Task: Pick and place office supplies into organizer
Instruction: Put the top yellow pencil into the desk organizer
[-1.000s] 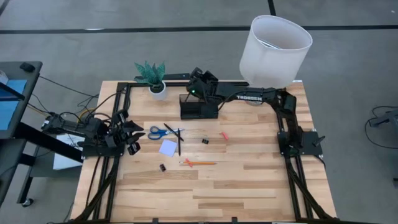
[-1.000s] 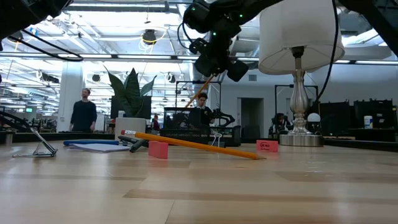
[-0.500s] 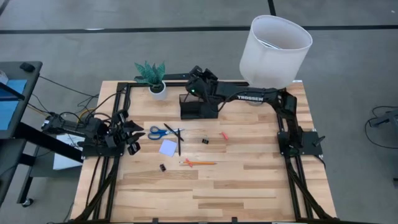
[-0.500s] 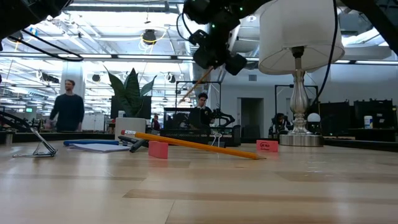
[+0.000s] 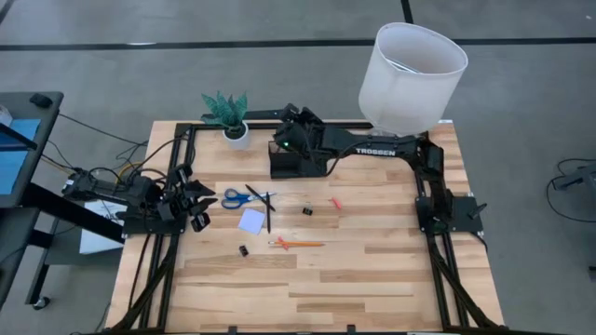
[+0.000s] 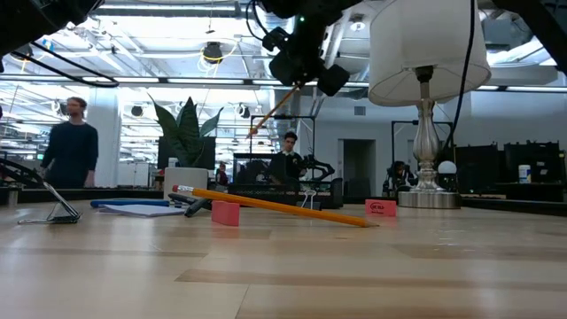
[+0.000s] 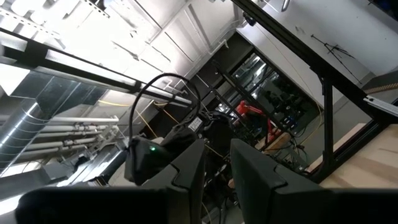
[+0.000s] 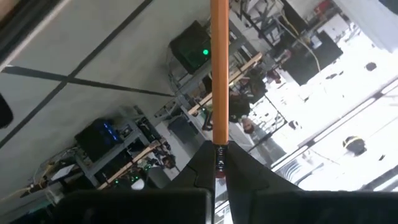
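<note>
Orange pencil (image 8: pixel 219 68) clamped in right gripper (image 8: pixel 219 163), above organizer (image 5: pixel 296 164)

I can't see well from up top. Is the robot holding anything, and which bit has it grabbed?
Yes. The right pincer is shut on an orange pencil, gripping it near one end. The left pincer holds nothing.

A large open lab or workshop hall is shown. A wooden worktable (image 5: pixel 372 270) framed by black rails stands on a grey concrete floor (image 5: pixel 233 65). Across the table, exposed ceiling ducts (image 6: pixel 177 11), strip lighting, rows of benches with equipment and several people (image 6: pixel 71 142) are seen.
</note>
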`<state>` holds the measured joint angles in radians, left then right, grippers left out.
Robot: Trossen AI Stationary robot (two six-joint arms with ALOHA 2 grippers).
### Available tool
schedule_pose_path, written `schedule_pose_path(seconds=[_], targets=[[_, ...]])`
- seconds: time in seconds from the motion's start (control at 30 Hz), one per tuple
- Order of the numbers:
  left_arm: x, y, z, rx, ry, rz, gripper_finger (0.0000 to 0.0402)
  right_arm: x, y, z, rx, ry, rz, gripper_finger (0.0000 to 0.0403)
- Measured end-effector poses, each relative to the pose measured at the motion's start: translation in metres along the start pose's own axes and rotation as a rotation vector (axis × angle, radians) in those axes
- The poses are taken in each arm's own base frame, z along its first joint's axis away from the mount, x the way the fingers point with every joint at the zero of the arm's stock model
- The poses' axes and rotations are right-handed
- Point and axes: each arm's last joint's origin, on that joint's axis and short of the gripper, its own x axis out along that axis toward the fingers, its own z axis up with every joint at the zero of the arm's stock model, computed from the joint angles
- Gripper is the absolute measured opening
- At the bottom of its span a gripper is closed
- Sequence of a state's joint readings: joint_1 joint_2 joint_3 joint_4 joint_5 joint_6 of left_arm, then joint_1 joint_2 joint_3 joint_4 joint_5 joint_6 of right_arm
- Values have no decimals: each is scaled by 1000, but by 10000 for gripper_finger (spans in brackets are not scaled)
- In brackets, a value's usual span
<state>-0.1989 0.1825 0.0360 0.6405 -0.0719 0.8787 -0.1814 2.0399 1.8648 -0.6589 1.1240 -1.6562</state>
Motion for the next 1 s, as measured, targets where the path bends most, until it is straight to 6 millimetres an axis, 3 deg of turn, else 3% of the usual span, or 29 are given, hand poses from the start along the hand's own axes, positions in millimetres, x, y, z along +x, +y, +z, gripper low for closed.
schedule_pose_path(seconds=[0.23,0.77,1.0], targets=[[0,0,0,0,1,-1,71,-4,0,2,3,-6,-6,7],[0,0,0,0,1,-2,71,17,20,12,-48,-9,72,7],[0,0,0,-1,-3,-5,71,25,28,35,-99,-12,95,8]])
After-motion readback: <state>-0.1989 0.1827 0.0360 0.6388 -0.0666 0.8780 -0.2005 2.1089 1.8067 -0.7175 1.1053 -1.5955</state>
